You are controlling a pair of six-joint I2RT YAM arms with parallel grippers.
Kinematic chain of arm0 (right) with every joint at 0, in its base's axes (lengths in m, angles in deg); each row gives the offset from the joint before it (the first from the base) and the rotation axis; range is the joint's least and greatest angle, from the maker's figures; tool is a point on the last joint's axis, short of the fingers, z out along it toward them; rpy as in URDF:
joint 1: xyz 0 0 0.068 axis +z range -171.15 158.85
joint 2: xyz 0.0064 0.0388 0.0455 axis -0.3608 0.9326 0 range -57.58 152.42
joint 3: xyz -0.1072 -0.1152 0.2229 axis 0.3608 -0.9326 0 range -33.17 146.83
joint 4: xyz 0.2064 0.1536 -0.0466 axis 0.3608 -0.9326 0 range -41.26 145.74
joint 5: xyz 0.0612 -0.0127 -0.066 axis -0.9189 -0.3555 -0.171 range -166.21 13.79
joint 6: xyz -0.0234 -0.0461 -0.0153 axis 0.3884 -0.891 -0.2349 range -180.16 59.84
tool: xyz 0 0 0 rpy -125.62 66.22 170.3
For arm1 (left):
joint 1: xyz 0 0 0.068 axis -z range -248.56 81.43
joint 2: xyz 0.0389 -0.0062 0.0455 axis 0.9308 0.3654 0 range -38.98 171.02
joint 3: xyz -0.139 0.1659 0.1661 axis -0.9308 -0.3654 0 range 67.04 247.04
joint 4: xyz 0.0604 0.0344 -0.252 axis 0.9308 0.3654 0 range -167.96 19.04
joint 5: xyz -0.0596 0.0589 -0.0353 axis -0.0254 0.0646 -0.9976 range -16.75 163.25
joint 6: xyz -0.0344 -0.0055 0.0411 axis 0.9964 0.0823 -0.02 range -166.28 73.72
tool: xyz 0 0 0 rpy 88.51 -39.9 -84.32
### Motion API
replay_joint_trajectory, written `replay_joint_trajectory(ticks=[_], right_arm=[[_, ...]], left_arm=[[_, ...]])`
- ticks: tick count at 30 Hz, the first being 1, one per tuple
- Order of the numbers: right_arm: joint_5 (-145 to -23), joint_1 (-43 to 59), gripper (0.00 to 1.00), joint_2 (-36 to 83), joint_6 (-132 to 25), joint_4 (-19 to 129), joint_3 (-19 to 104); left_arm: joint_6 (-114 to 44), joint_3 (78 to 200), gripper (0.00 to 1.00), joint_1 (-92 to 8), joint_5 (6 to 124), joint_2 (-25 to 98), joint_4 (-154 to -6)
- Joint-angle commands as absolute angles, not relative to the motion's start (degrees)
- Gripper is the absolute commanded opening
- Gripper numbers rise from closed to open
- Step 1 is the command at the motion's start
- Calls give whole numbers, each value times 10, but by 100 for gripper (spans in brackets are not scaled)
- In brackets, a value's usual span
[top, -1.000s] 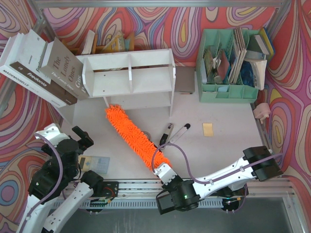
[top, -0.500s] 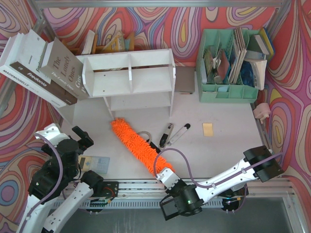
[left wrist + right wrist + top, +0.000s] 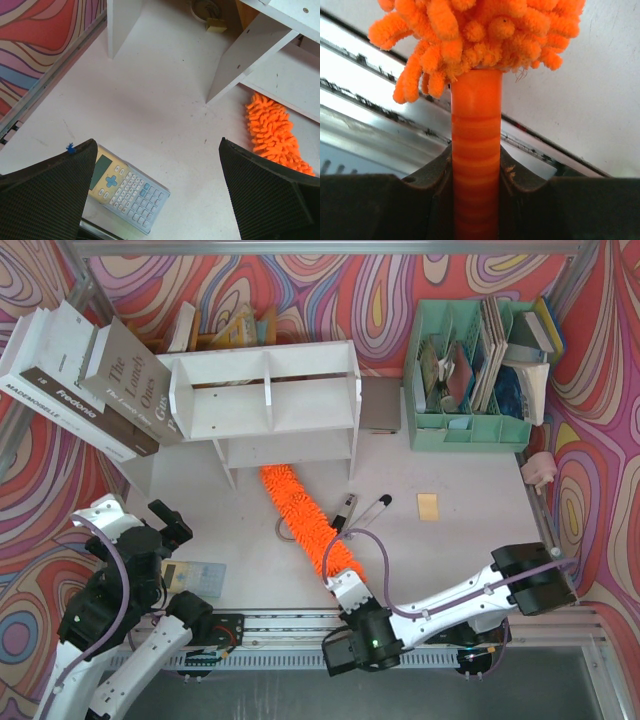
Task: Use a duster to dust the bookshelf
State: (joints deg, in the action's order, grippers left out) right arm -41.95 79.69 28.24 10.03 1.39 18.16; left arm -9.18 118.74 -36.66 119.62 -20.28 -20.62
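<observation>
The bookshelf (image 3: pixel 265 390) stands in the upper middle of the top view, its open side toward the arms, with a central divider splitting its tiers. The duster (image 3: pixel 303 518) is held over the white table (image 3: pixel 470 530) in the middle of the frame. It runs diagonally from the shelf's lower front edge down and right toward the bottom centre. Its fluffy tip sits right at the bottom board. Whether it touches the wood is hard to tell, as the shelf partly covers it.

The right gripper (image 3: pixel 476 175) sits at the bottom centre of the top view. Its jaws are pinched tight on the duster's thin orange handle (image 3: pixel 476 135), just below the chenille.

The left gripper (image 3: pixel 157 150) hangs at the lower left with its jaws spread wide and nothing between them. A calculator (image 3: pixel 125 187) lies on the table beneath it.

A box cutter and a pen lie just right of the duster. A mint green organiser (image 3: pixel 465 430) stands at the upper right, and large books (image 3: pixel 90 375) lean at the upper left.
</observation>
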Motion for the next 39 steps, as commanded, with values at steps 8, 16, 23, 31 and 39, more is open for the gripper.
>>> replay_joint_trajectory(ticks=[8,16,23,31,39], right_arm=[[-358,694,0,331,-9,139,265],[-321,662,0,424,-22,178,300],[-287,662,0,394,-4,209,259],[-260,662,0,351,120,139,228],[-248,662,0,345,271,25,225]], left_arm=[[-92,1189,98,-364,1204,-212,-201],[-92,1189,98,-363,1201,-212,-202],[-92,1188,98,-363,1202,-214,-202],[-91,1189,98,-363,1204,-209,-201],[-91,1189,98,-363,1205,-206,-200]])
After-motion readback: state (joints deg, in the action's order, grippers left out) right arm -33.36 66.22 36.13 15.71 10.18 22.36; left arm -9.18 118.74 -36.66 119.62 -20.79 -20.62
